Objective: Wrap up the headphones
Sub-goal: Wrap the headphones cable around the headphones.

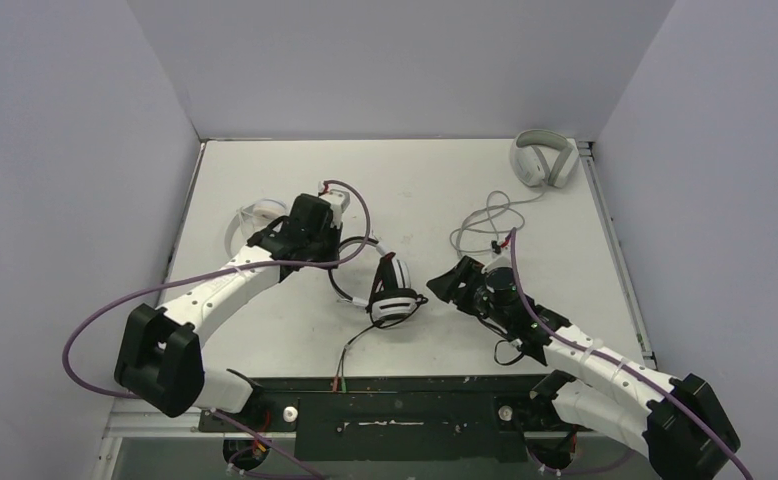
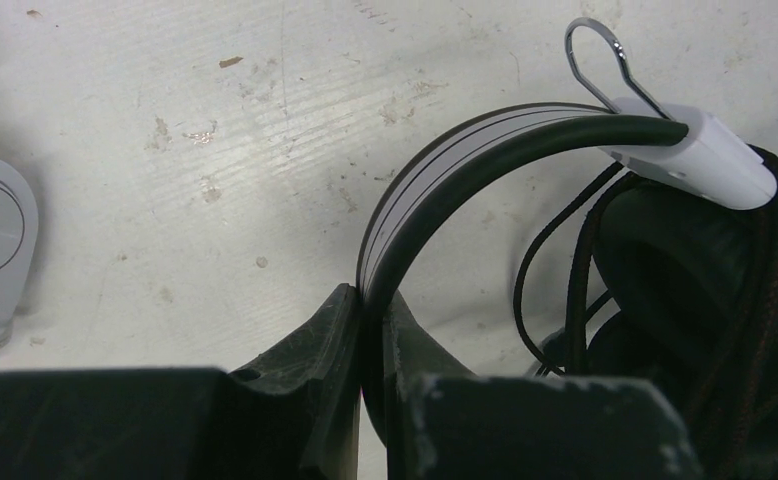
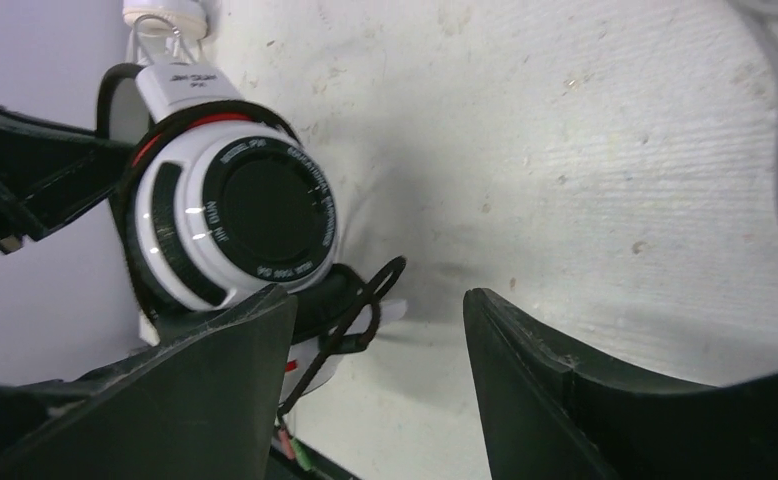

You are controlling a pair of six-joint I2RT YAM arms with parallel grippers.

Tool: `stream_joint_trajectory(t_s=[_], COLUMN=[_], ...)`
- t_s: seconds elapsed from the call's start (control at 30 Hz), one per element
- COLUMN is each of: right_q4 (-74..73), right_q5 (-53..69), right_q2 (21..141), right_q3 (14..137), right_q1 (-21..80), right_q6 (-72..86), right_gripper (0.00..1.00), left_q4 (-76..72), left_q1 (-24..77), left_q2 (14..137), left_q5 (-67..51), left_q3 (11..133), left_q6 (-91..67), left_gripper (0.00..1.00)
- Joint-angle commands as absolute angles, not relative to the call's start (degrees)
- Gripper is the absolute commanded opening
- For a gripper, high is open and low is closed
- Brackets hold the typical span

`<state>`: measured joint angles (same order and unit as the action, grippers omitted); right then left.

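Black-and-white headset, middle of the desk. My left jaws pinch its stiff, springy headband; my right jaws stand spread beside an ear cup. Its thin black cable looks limp and light, best taken near the cup.

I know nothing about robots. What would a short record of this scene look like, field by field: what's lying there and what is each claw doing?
Left gripper: shut on the headband of the black-and-white headset
Right gripper: open, empty, beside that headset's ear cup
Black cable: end trailing toward the near edge
White on-ear pair: beyond the left arm, partly hidden
Grey over-ear pair: far right corner, its grey cable lying loose
Table: white, walled on three sides
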<state>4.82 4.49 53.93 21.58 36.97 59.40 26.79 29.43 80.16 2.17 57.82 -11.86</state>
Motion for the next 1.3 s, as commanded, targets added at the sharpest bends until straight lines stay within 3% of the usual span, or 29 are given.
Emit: stream_joint_trajectory(t_s=[0.0,0.37,0.6,0.77,0.93,1.27], right_q4=[4.04,0.82,16.92,26.98,32.03,50.04], right_q5=[0.18,1.99,11.86,15.29,9.37,21.12], right_q2=[53.70,45.22,39.86,44.16,49.66,61.08], right_q3=[25.19,23.88,15.89,13.89,15.06,17.15], right_q1=[35.13,34.01,34.01,34.01,33.89,33.33], right_q6=[49.69,31.83,26.95,23.58,20.36,16.82], right_gripper=[0.63,0.66,0.69,0.80,0.90,0.87], left_q4=[25.43,36.02,35.73,35.77,36.57,36.45], left_q1=[28.03,18.60,17.06,17.05,17.14,17.49], left_q2=[76.15,76.18,74.66,73.33,71.71,69.59], left_q5=[-2.40,-20.60,-26.51,-28.88,-29.78,-32.88], left_q3=[62.25,73.49,75.47,77.38,79.00,80.28], left_q6=[-16.78,-30.08,-34.55,-36.93,-38.32,-41.47], left_gripper=[0.00,0.00,0.00,0.00,0.00,0.00])
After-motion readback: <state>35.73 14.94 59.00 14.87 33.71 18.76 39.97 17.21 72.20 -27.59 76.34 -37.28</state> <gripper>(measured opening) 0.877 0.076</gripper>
